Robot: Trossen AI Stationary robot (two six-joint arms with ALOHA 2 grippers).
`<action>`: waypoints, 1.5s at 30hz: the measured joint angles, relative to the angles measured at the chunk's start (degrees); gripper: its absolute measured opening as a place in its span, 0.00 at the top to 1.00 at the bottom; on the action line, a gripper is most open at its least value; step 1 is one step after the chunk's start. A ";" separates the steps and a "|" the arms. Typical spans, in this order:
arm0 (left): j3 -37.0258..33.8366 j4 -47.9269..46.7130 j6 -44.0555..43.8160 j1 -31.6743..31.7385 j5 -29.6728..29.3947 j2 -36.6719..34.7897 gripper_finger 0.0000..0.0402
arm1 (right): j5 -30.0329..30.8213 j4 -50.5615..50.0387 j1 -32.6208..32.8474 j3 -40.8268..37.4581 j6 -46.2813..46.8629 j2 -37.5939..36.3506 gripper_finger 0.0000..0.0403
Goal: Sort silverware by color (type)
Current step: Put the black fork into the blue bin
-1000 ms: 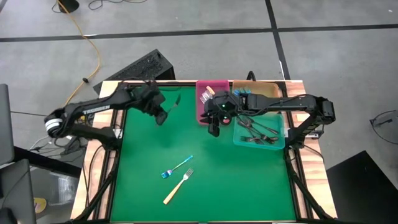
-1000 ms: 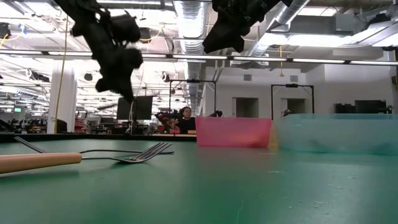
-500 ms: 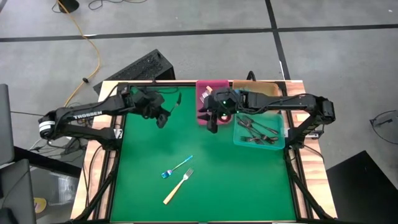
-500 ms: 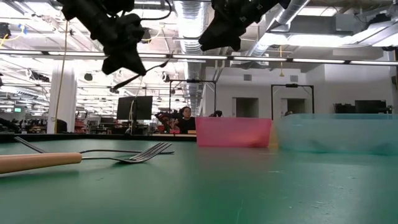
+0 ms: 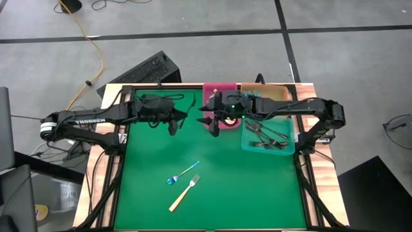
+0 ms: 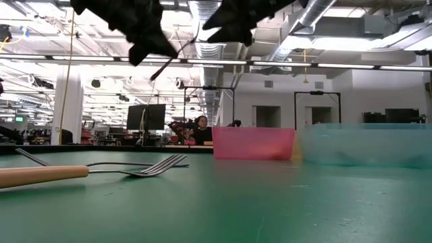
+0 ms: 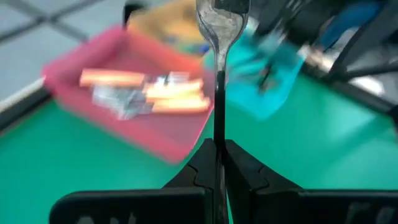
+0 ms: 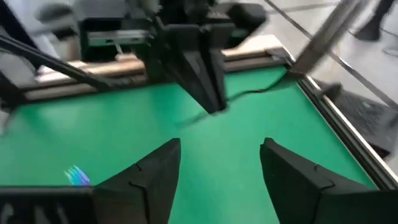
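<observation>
Two forks, blue [image 5: 182, 173] and tan-handled [image 5: 185, 193], remain lower centre of bench [image 5: 257, 187]. We see left pincer [image 5: 174, 124] pinching black fork [image 7: 219, 74] near pink bin [image 5: 211, 91]; right pincer [image 5: 213, 124] spread.

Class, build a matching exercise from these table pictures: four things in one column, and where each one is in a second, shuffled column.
Things:
1. slim black metal fork
2. iridescent blue fork
3. tan-handled silver forks
4. dark forks

Places:
A. in the pink bin
B. in the clear teal bin
C. gripped by the left gripper
D. lying on the green mat

Pairs: 1-C, 2-D, 3-A, 4-B
</observation>
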 joint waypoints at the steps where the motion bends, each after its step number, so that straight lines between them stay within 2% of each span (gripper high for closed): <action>1: 0.00 2.21 0.74 -0.41 -0.01 0.00 1.00 | -0.55 1.07 0.02 0.01 0.13 0.02 0.39; 7: 0.00 11.98 2.98 -1.47 -0.08 0.02 1.00 | -2.11 7.14 -0.04 0.01 0.13 0.07 0.37; 15: -0.26 18.56 4.12 -1.50 1.16 0.05 1.00 | -2.08 10.93 -0.87 0.01 0.09 0.11 0.37; 21: -0.34 20.23 4.48 -1.50 3.96 1.31 1.00 | -2.27 13.12 -1.98 0.01 0.10 0.09 0.37; 26: -0.35 21.73 5.59 -1.50 4.48 1.75 1.00 | -4.97 15.30 -2.45 0.05 -0.02 0.07 0.38; 30: -0.35 23.59 5.76 -1.50 4.50 1.69 1.00 | -5.21 14.98 -2.69 0.06 -0.08 0.09 0.43; 45: -0.35 23.79 5.56 -1.50 4.83 1.68 1.00 | -7.08 16.80 -2.67 0.06 -1.67 0.09 0.74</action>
